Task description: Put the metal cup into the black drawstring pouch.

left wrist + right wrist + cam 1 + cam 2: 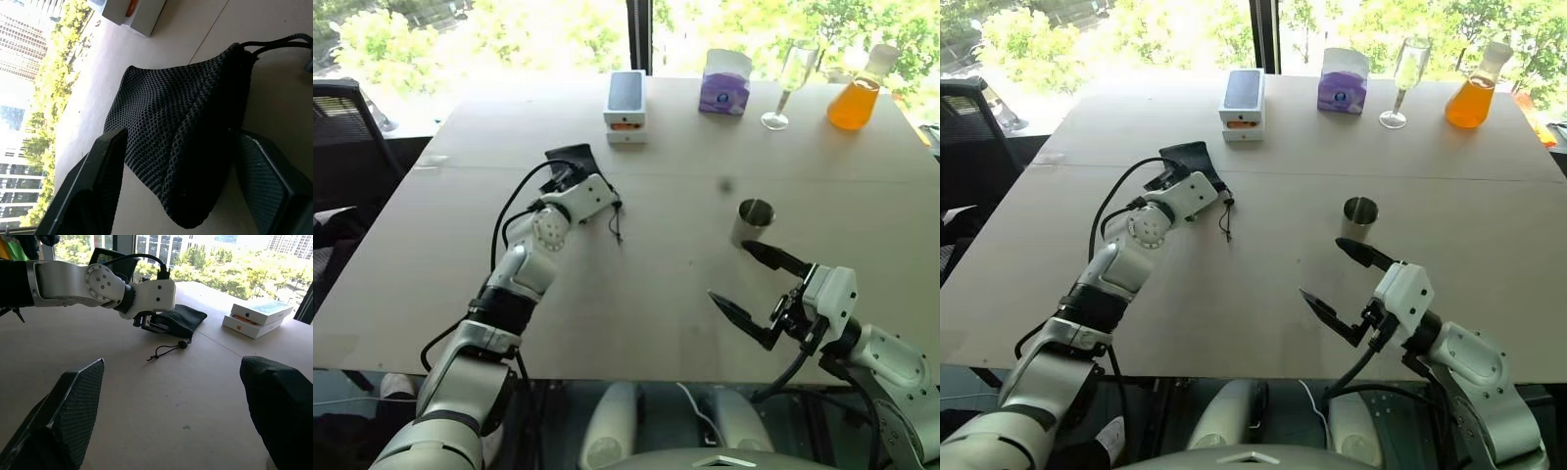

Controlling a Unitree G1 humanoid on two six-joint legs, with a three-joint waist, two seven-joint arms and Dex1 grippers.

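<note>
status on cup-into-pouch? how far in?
Early. Done: nothing packed. The metal cup stands upright on the table, empty-handed right gripper open just in front of it. In hand: left gripper has its fingers either side of the black drawstring pouch, which lies on the table. Left: lift and open the pouch, grasp the cup, insert it.

The pouch [186,132] was black with a fine mesh weave, cord [168,350] black too. The cup [754,221] was shiny silver. The desk [636,294] was plain beige. Both hands, left [151,323] and right [744,279], had black fingers on white housings. The flask [855,103] was orange, the tissue box [724,88] purple.
</note>
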